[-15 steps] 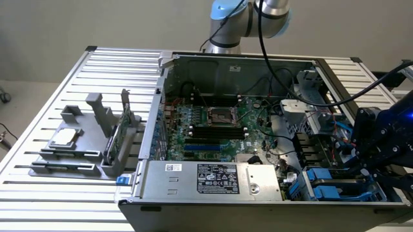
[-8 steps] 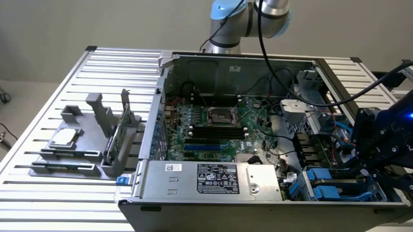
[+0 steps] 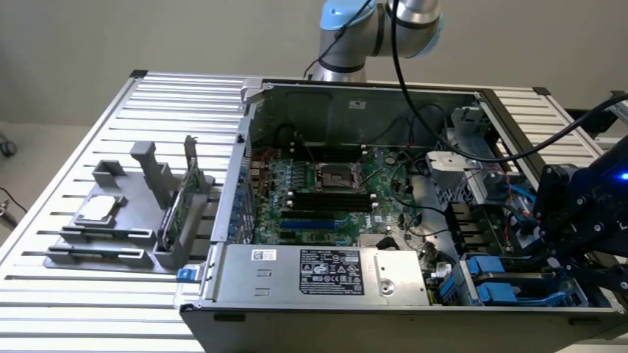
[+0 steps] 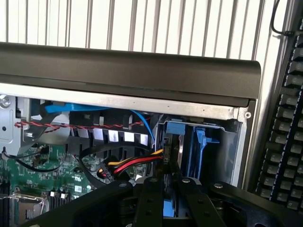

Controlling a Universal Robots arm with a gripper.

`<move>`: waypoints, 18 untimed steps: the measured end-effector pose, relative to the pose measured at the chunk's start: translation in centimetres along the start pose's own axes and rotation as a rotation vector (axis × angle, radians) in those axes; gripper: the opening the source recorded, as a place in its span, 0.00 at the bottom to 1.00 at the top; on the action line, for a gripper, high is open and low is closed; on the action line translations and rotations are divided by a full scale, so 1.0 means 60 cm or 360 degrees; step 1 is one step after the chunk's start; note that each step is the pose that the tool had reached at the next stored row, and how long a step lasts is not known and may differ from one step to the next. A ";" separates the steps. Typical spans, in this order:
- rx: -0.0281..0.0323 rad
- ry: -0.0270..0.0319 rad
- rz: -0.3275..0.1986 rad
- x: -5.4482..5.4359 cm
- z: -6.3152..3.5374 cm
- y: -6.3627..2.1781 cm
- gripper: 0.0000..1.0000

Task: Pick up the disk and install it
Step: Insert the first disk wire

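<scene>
Disk [image 4: 172, 142] edge-on in blue carrier, lower part hidden behind pincer [image 4: 165, 187]

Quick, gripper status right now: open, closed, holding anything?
Gripper: down in the drive bay corner of the open computer case, closed on the silver-grey metal disk in its bright blue plastic carrier.

Soft, even light covers the slatted worktop [image 3: 59, 309], with barely a shadow. Inside the computer case [image 3: 393, 309] it's dim, and the wrist view looks slightly hazy.
</scene>
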State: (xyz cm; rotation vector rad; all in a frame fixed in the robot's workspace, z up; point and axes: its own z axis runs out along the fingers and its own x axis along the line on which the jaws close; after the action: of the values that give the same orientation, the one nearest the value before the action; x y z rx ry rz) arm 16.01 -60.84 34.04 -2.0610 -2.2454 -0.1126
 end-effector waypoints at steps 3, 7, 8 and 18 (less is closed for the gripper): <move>-0.00047 -0.00004 0.0002 0.000 0.000 0.000 0.17; -0.00111 -0.00010 0.0003 0.000 0.001 0.000 0.17; -0.00126 -0.00010 0.0004 0.001 0.001 -0.001 0.17; -0.00217 -0.00012 0.0025 0.003 0.002 -0.002 0.17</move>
State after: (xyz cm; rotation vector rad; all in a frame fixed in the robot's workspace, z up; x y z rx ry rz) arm 15.89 -60.63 33.95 -2.0853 -2.2346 -0.1264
